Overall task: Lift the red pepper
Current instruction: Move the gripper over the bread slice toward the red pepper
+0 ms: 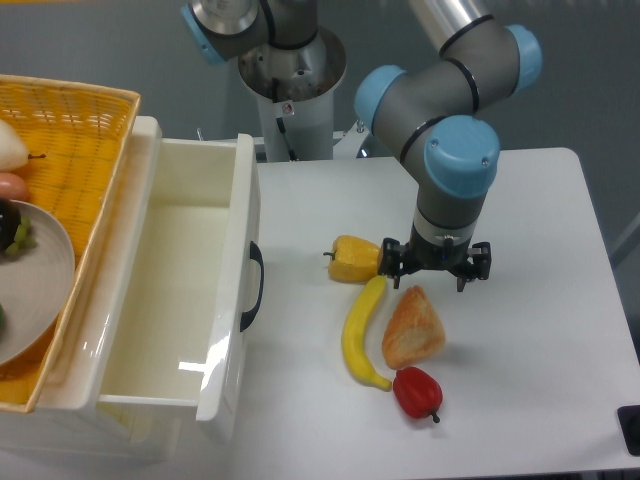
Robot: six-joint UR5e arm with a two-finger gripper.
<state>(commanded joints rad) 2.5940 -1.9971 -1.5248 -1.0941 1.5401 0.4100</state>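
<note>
The small shiny red pepper (pixel 417 391) with a short dark stem lies on the white table (pixel 530 330), close to the front edge. It is the thing to find first, so everything else is told from it.

Just behind the red pepper is an orange-tan wedge-shaped piece (pixel 412 327) that looks like bread. The two are touching or almost touching. Just to the left of the red pepper is the tip of a long yellow banana (pixel 361 331). The banana runs up and away from the pepper, beside the wedge piece. At the far end of the banana sits a small yellow pepper (pixel 354 259), well behind the red pepper.

The black two-finger gripper (pixel 436 268) hangs above the table behind the wedge piece, further back from the red pepper. Its fingers are spread wide apart and there is nothing between them. One finger (pixel 390 262) looks right next to the yellow pepper, but is well above the table. The gripper is not touching the red pepper. It is at the end of a grey robot arm with light blue caps (pixel 455 130).

Far to the left of the red pepper is a big white plastic drawer (pixel 190 290), pulled open, with a dark handle (pixel 255 285) on its front. Past the drawer, at the left edge, is a yellow woven basket (pixel 75 140) with a grey plate (pixel 50 290) in it. Some food lies there, but it is cut off and hard to tell.
</note>
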